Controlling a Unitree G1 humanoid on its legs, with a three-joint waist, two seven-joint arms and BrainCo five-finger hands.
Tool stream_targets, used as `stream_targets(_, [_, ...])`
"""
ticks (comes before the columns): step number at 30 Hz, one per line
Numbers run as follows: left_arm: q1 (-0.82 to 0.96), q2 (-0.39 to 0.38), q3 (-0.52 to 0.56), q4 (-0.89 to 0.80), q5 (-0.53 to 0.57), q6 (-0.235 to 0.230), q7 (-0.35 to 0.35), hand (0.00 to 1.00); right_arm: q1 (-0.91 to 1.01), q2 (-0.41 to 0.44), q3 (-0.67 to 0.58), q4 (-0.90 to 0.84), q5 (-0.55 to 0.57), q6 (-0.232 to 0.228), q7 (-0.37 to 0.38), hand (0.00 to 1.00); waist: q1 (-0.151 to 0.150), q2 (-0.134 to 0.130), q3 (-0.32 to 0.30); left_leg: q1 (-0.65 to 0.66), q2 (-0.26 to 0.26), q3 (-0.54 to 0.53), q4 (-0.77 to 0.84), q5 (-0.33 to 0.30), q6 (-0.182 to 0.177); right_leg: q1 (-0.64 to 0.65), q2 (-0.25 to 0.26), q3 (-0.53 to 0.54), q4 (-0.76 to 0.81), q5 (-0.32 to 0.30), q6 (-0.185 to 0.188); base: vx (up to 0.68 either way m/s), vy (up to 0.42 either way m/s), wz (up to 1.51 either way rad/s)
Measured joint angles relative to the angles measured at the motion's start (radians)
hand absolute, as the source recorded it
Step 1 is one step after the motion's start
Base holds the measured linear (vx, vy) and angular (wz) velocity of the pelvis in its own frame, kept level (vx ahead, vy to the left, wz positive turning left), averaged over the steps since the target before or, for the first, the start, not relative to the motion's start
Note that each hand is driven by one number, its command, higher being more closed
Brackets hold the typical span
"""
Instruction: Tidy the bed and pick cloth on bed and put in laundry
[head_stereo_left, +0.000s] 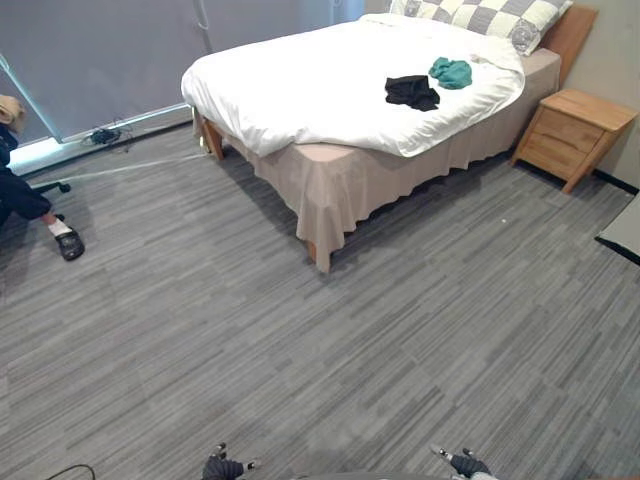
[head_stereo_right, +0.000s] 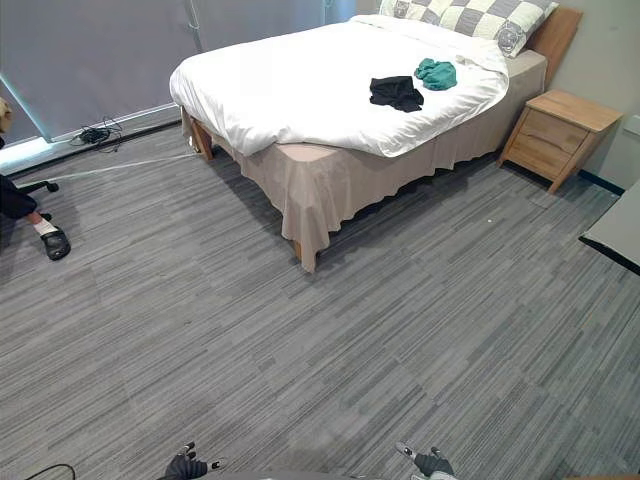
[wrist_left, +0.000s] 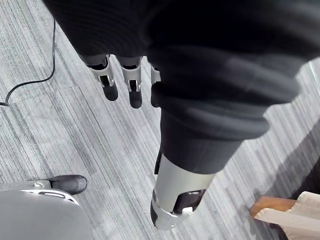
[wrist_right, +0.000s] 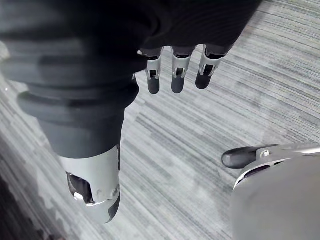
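A bed (head_stereo_left: 330, 180) with a white duvet (head_stereo_left: 320, 80) stands at the far side of the room. Two cloths lie on the duvet near the pillows: a crumpled black cloth (head_stereo_left: 411, 91) and, just beyond it, a teal cloth (head_stereo_left: 452, 72). My left hand (wrist_left: 131, 86) hangs over the grey floor, fingers straight, with nothing in it. My right hand (wrist_right: 175, 75) hangs the same way, fingers straight and empty. Both hands are far from the bed.
Checked pillows (head_stereo_left: 480, 15) lie at the bed's head, with a wooden nightstand (head_stereo_left: 575, 130) beside it. A seated person (head_stereo_left: 20, 190) is at the far left, and cables (head_stereo_left: 103, 134) lie by the window. Grey striped floor (head_stereo_left: 300, 350) stretches between me and the bed.
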Motion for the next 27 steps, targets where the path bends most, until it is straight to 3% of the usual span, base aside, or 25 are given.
stream_targets(27, [0.0, 0.0, 0.002, 0.005, -0.043, 0.0, -0.017, 0.0, 0.0, 0.001, 0.007, 0.002, 0.003, 0.0, 0.002, 0.0, -0.001, -0.003, 0.001, 0.003, 0.0, -0.001, 0.0, 0.0, 0.0, 0.004, 0.0, -0.001, -0.001, 0.0, 0.0, 0.0, 0.0, 0.0])
